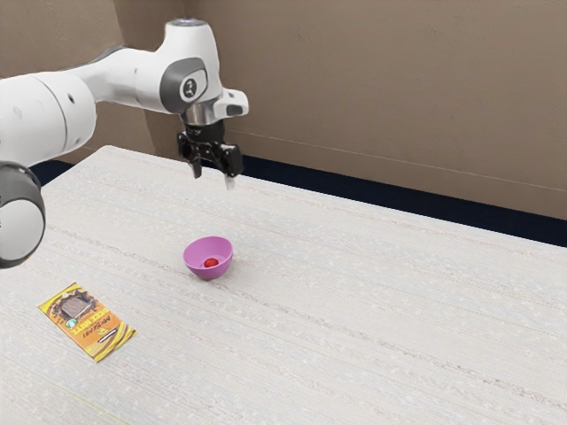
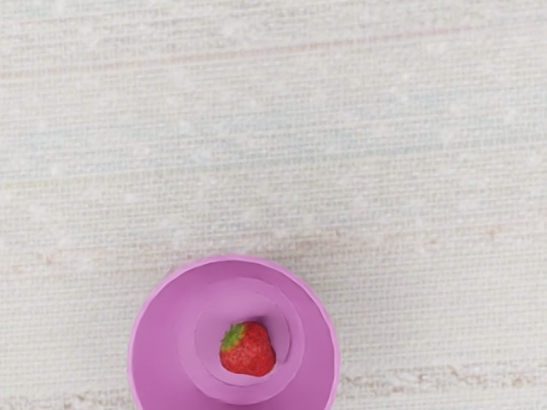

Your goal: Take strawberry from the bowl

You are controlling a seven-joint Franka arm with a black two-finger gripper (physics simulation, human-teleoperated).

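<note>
Strawberry position: inside the bowl, on its floor. Behind the scene stands a plain brown wall; in front of it extends the table, whose pale surface carries faint lengthwise streaks. The white arm enters from the exterior view's left and is bent so that its hand end points downward. The black gripper is open—its two fingers stand apart with nothing between them—and is located above the table, clear of the bowl. A flat packet, printed in yellow and orange, lies on the table toward the exterior view's left, apart from the bowl. The bowl is pink-purple, round and upright, with its base on the table. The strawberry is red and lies on its side—its green leafy cap at one end—well below the rim.
</note>
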